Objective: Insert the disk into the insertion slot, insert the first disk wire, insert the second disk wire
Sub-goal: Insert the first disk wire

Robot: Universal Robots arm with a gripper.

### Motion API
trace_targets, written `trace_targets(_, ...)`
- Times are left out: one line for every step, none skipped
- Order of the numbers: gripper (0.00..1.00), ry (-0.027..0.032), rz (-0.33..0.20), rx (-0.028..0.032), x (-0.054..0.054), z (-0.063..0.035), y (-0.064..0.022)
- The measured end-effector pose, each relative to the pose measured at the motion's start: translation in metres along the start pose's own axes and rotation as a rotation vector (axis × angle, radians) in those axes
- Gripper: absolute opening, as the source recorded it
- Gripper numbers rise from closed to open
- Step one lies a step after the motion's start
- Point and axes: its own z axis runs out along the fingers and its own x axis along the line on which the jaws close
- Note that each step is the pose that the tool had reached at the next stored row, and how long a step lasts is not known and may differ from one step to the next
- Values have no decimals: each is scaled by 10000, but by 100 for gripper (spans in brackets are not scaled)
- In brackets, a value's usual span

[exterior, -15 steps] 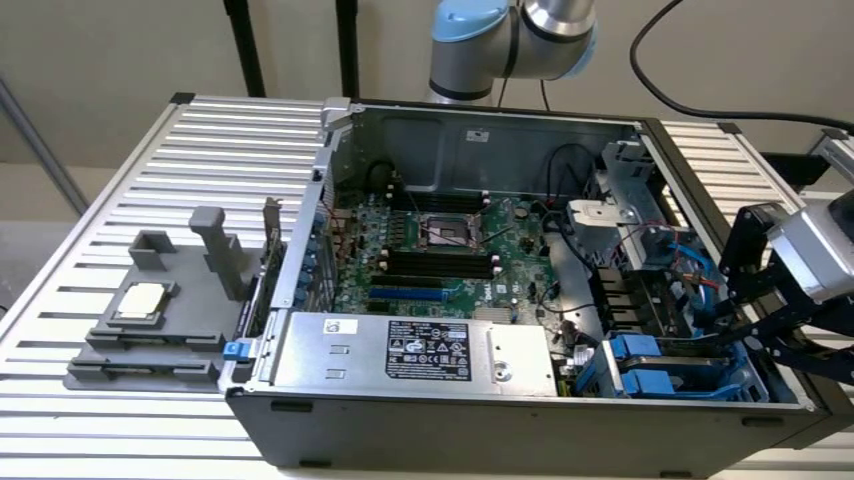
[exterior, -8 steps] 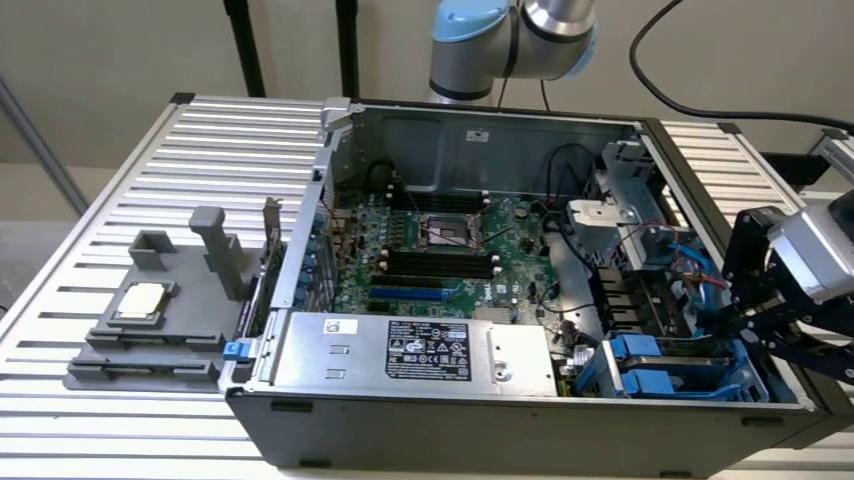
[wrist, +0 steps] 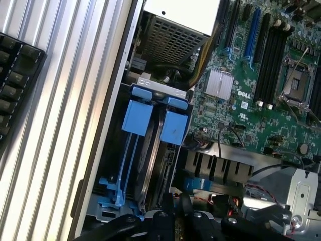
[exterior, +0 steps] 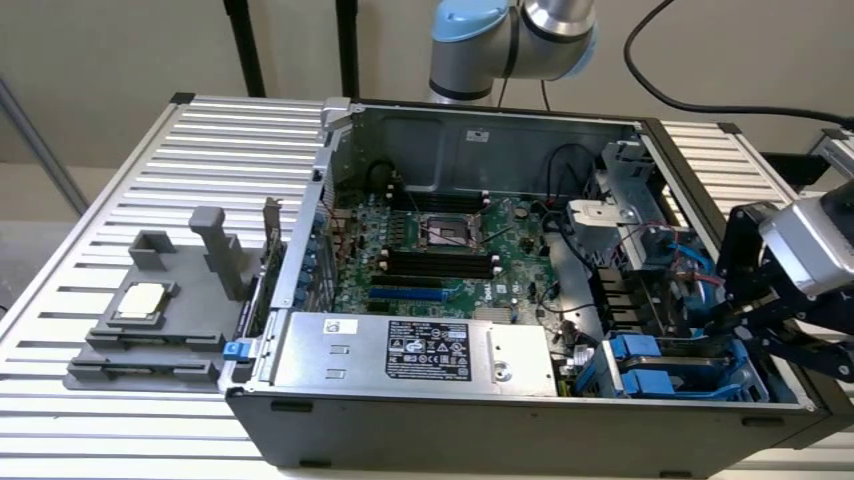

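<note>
Over the grey drive cage [exterior: 667, 375], the gripper [exterior: 731, 325] is held close, seemingly so that its bays are kept within reach; the claw is nearly closed. The disk [wrist: 170, 133] is seen on edge inside the cage's insertion slot [wrist: 153, 150], apparently seated.

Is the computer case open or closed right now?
Open: the case has no side panel on, leaving the green board and power-supply box exposed.
</note>
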Motion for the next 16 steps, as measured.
trace_targets(16,2,0,-2,-5,1,25)
trace_targets(16,3,1,-4,-11,2,49)
trace_targets(16,4,2,-8,-17,3,73)
trace_targets(16,10,4,-13,-22,4,96)
trace_targets(16,18,5,-20,-26,6,115)
trace_targets(16,35,7,-30,-30,7,132)
trace_targets(16,69,11,-46,-33,7,145)
trace_targets(16,112,17,-70,-34,8,153)
trace_targets(16,166,24,-104,-35,8,159)
trace_targets(16,220,34,-137,-36,8,162)
trace_targets(16,281,48,-173,-37,9,165)
trace_targets(16,346,65,-207,-38,9,167)
trace_targets(16,415,85,-242,-37,9,169)
trace_targets(16,483,115,-277,-37,10,170)
trace_targets(16,536,152,-303,-38,10,170)
trace_targets(16,588,198,-328,-38,9,169)
